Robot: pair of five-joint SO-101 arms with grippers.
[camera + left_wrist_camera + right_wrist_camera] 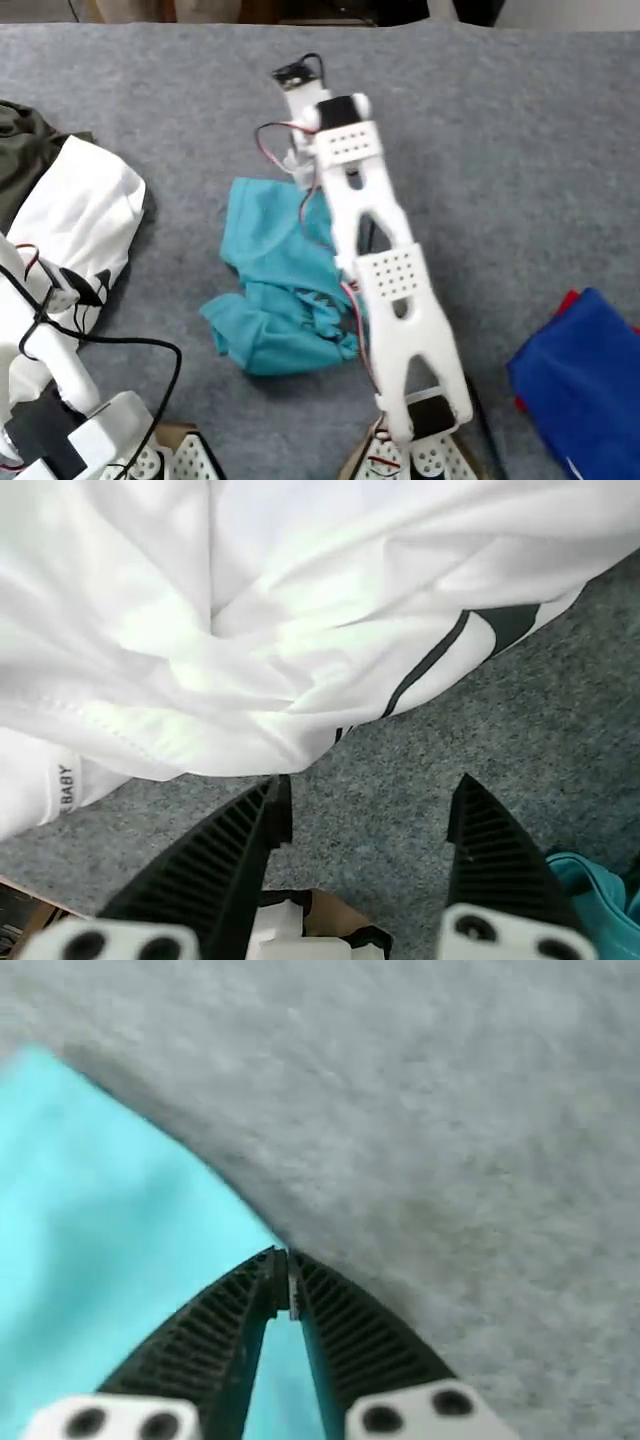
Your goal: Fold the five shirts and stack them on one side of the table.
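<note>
Teal shirt (280, 300) crumpled in the middle of the grey mat (520, 150), far edge pinched in the tightly closed right gripper (288, 1280). Left gripper (370, 795) wide apart, holding nothing — over the mat just beside the white shirt (250, 610) on the left side. Blue shirt (585, 370) at the right edge, red cloth (567, 300) showing under it.

a short word (64, 783) in small grey capitals stands along the hem of the white shirt (300, 600) (turned sideways, left wrist view); the shirt's black marks (500, 625) form no legible letters.
</note>
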